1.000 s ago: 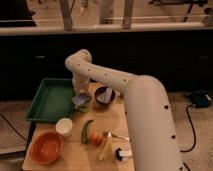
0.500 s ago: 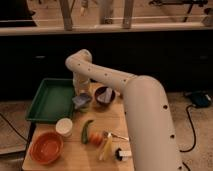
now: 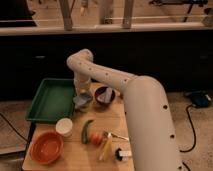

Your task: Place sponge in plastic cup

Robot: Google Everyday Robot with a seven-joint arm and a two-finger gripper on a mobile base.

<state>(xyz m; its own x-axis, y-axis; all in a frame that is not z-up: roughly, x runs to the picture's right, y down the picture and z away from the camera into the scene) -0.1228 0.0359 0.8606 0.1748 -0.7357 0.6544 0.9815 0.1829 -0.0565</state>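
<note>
thick white tubular arm (image 3: 145, 112), small dark dots along it, tool (image 3: 82, 96) low beside green tray (image 3: 49, 100)

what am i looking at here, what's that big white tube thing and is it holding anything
The big white tube is a robot's arm; it comes in from the lower right, bends, and ends in the gripper, pointing down over the wooden table's far side. There is only one camera, looking down on the table. Right under the gripper is a bluish-grey sponge; whether it is gripped I cannot tell. Also there: a green tray, a dark bowl, a white cup, an orange bowl, a green vegetable and some smaller items.
</note>
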